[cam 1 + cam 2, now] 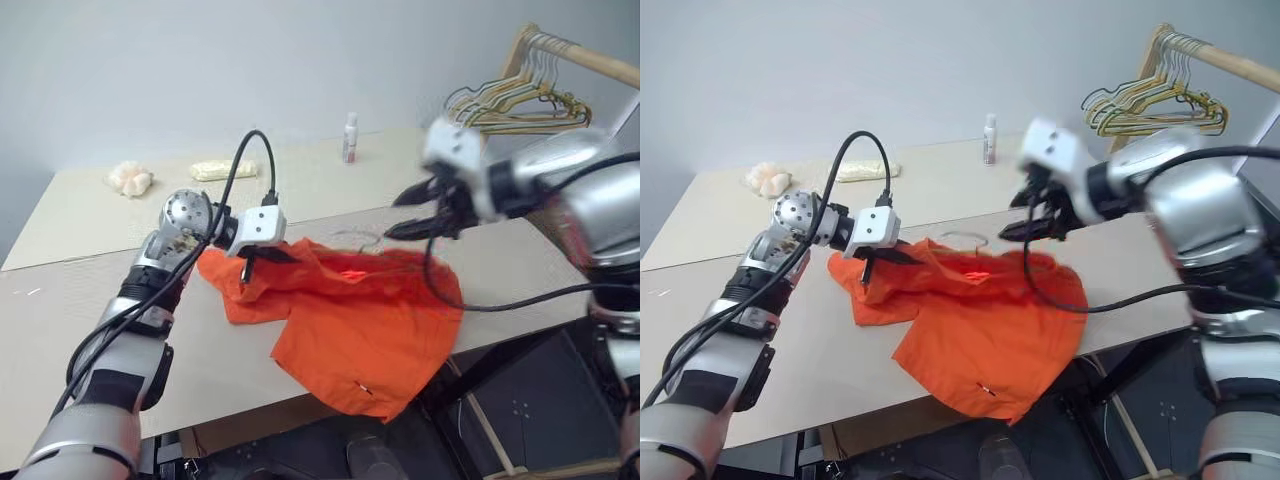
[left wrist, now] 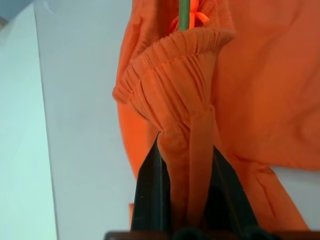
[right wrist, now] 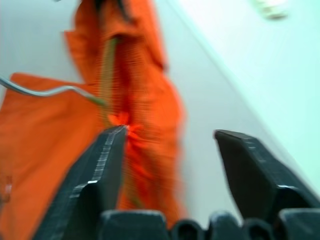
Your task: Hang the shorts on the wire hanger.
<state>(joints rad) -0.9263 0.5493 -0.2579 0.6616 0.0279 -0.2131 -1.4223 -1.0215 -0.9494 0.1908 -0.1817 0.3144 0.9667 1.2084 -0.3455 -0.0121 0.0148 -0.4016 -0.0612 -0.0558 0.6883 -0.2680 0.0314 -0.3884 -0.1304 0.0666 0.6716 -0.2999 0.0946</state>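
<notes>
The orange shorts (image 1: 350,320) lie crumpled on the pale table (image 1: 90,300), with one leg hanging over the front edge. My left gripper (image 1: 250,262) is shut on the gathered waistband (image 2: 170,65) at the shorts' left end, and fabric is bunched between its fingers (image 2: 150,195). The wire hanger (image 1: 965,237) lies at the shorts' far edge; its thin hook sticks out and its olive wire (image 3: 107,65) runs into the fabric. My right gripper (image 1: 415,215) hovers open just above the shorts' right end, with nothing between its fingers (image 3: 100,165).
A bunch of yellow and green hangers (image 1: 520,100) hangs on a wooden rail at the far right. On the back of the table stand a small white bottle (image 1: 350,137), a yellow bundle (image 1: 222,170) and a peach lump (image 1: 130,178). The table's front edge runs under the shorts.
</notes>
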